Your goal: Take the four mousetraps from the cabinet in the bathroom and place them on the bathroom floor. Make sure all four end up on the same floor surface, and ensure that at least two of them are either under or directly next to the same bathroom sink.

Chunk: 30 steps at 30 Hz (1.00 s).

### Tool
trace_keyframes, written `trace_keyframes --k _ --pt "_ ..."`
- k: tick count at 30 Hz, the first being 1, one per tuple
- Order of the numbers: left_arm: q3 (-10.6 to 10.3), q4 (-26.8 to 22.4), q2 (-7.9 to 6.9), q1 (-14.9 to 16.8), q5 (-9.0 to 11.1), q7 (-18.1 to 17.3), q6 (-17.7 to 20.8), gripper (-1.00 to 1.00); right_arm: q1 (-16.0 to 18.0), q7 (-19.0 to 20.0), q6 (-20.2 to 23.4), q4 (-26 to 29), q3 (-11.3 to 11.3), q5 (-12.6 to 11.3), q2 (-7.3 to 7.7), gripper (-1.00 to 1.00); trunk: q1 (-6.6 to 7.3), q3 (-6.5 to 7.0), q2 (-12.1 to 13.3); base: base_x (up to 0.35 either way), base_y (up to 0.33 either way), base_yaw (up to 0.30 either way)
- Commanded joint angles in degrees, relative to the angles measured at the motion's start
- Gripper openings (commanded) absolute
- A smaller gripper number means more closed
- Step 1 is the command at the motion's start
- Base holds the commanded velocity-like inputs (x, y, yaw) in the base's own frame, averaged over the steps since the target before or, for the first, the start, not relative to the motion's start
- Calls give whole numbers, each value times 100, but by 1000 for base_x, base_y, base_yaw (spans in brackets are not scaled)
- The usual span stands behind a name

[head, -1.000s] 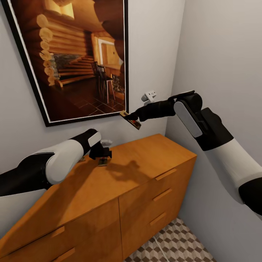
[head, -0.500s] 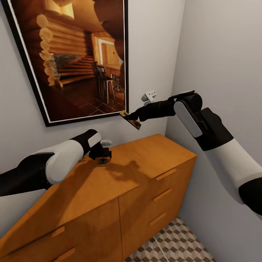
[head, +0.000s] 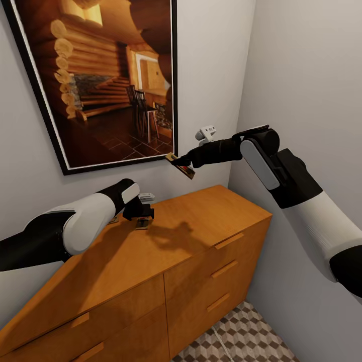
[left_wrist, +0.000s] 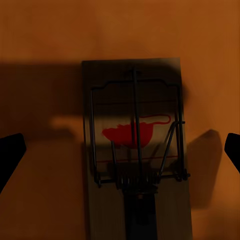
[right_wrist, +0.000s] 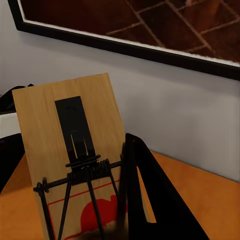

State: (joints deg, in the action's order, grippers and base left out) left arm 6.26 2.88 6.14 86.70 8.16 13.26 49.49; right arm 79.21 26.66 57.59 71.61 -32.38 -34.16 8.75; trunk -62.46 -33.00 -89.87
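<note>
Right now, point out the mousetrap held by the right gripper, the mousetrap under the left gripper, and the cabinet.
held mousetrap (right_wrist: 60,130), right wrist view, bare wooden board.
lying mousetrap (left_wrist: 134,134), left wrist view, red mark.
cabinet (head: 201,216), head view, bare top.

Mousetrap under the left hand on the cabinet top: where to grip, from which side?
Come straight down from above. The mousetrap lies flat on the cabinet, so pinch its two long bare wooden edges, clear of the wire and spring along its middle. The left hand is open and straddles it, one finger outside each long edge.
</note>
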Motion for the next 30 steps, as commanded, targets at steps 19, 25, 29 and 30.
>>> trace_keyframes --k 19,25,29,30 --pt "77 19 1 -30 79 58 -2 100 7 41 7 2 -7 41 4 -100 0 -8 -3 0 0 0" --pt "77 20 1 -31 80 55 -1 100 7 41 7 2 -6 41 4 -100 0 -8 -3 0 0 0" --pt "77 20 4 -31 79 56 -1 100 7 41 7 2 -7 41 4 -100 0 -8 -3 0 0 0" --pt "77 20 5 -31 79 55 -1 100 7 41 7 2 -7 41 4 -100 0 -8 -3 0 0 0"
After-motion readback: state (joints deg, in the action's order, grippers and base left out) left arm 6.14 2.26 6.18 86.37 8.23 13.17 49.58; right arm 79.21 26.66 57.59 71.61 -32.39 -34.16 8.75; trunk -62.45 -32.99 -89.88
